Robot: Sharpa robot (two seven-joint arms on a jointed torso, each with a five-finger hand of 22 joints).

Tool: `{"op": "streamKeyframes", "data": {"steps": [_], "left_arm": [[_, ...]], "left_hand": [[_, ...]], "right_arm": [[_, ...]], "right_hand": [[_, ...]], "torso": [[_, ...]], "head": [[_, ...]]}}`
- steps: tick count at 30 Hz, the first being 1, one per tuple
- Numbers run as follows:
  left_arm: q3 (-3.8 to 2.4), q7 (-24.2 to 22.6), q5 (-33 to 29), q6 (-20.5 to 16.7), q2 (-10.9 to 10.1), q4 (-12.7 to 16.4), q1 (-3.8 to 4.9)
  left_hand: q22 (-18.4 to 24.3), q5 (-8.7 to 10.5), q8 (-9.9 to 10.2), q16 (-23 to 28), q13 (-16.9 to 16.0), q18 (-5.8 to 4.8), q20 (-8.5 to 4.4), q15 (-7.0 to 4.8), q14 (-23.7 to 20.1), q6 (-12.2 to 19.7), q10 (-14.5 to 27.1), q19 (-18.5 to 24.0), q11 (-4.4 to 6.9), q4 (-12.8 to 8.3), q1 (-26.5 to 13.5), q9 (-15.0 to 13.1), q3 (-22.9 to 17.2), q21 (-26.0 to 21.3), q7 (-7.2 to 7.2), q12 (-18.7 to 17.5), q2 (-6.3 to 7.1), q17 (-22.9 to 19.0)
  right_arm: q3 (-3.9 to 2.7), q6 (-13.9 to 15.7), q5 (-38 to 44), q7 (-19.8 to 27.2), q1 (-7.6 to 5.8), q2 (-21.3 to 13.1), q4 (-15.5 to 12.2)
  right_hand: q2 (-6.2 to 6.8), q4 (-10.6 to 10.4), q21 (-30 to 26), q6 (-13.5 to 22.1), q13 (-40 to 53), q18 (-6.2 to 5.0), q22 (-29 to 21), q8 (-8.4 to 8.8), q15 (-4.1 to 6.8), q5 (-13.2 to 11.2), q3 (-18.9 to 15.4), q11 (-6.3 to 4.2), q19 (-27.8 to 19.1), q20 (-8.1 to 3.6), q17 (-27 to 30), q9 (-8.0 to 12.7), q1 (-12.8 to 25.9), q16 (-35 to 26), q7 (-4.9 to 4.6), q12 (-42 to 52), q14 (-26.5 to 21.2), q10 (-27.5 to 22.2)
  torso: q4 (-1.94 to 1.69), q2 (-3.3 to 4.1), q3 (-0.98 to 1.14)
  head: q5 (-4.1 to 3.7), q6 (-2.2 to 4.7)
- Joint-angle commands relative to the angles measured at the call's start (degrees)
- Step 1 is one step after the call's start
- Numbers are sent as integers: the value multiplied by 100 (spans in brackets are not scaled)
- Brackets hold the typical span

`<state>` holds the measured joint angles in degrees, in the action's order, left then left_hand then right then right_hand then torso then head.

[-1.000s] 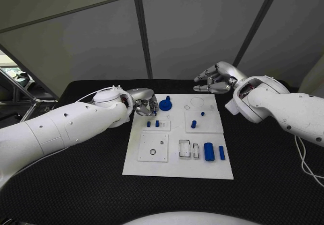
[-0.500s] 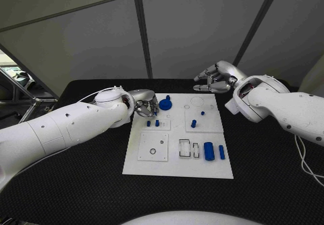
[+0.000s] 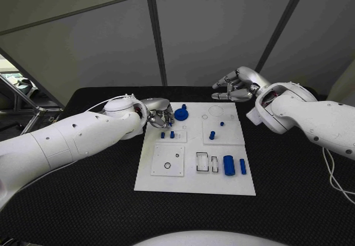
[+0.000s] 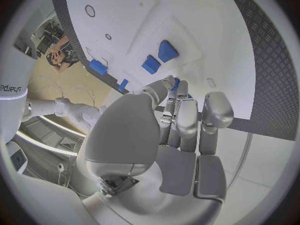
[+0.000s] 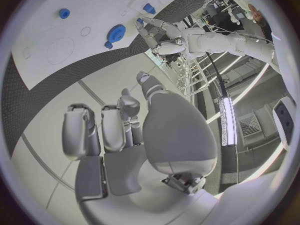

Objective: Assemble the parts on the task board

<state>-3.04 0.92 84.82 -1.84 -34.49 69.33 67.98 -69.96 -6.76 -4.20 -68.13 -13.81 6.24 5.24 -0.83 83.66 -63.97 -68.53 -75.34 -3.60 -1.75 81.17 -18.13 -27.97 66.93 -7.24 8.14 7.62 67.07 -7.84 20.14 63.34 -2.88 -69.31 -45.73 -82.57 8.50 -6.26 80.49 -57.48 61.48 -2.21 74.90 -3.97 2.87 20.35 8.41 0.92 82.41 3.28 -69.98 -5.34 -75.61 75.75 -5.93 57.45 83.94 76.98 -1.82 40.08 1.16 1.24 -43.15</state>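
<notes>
Left hand: the left hand [image 3: 157, 116] hovers low over the task board [image 3: 196, 185], at its far-left corner, fingers curled in; whether they pinch anything I cannot tell.
Blue gear: the blue gear [image 3: 181, 114] sits on the board just beside those fingertips, on the side toward the other arm.
Small pegs: two small blue pegs [image 3: 167, 135] stand just on the robot's side of that hand.
Right hand: the right hand [image 3: 235, 86] hangs past the board's far edge, well apart from every part, fingers loosely curled, holding nothing.
Large cylinder: the large blue cylinder [image 3: 229, 165] lies well away from both hands, near the board's front.
Risk: crowded corner here! I'd say a careless reach could nudge the gear or topple those pegs.
</notes>
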Motion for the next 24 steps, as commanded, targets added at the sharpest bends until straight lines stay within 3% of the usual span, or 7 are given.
{"op": "streamKeyframes", "data": {"steps": [1, 10, 24], "left_arm": [[11, 90, -18, 182, 21, -37, -17], [13, 172, -18, 195, 28, -72, -19], [13, 138, -19, -21, -18, -33, -21]], "left_hand": [[2, 43, 33, -9, 26, -22, 6, 0, 51, 12, 14, -6, -13, 0, -71, 31, 50, -14, -28, -57, 12, -27], [18, 91, 82, 19, 199, -11, 72, 76, 22, 596, 218, 35, -99, 54, -232, 310, 29, -67, -99, -237, 197, -145], [156, 92, 68, 115, 385, 32, 108, 113, -40, 1014, 422, 142, -151, 95, -291, 595, 16, -270, -47, -379, 363, -350]], "right_arm": [[-4, -18, 15, 52, -11, 2, -8], [-4, -25, 15, 40, -11, -11, -3], [-4, -45, 20, 20, -11, -18, 40]], "right_hand": [[5, -1, -7, -22, 7, -106, 160, 20, 28, 37, 25, 8, -2, -2, -8, -2, 51, -3, -4, 33, 177, 19], [5, -1, -7, -22, 7, -106, 160, 20, 28, 37, 25, 8, -2, -2, -8, -2, 51, -3, -4, 33, 177, 19], [7, 17, -51, -28, -107, -120, 103, 19, 29, 43, 50, 7, -30, -4, 42, -4, 63, -48, -3, -92, 167, -42]], "torso": [[2, 3, 0], [-6, -1, 3], [-5, -5, -3]], "head": [[-8, 2], [-19, -4], [-18, 8]]}}
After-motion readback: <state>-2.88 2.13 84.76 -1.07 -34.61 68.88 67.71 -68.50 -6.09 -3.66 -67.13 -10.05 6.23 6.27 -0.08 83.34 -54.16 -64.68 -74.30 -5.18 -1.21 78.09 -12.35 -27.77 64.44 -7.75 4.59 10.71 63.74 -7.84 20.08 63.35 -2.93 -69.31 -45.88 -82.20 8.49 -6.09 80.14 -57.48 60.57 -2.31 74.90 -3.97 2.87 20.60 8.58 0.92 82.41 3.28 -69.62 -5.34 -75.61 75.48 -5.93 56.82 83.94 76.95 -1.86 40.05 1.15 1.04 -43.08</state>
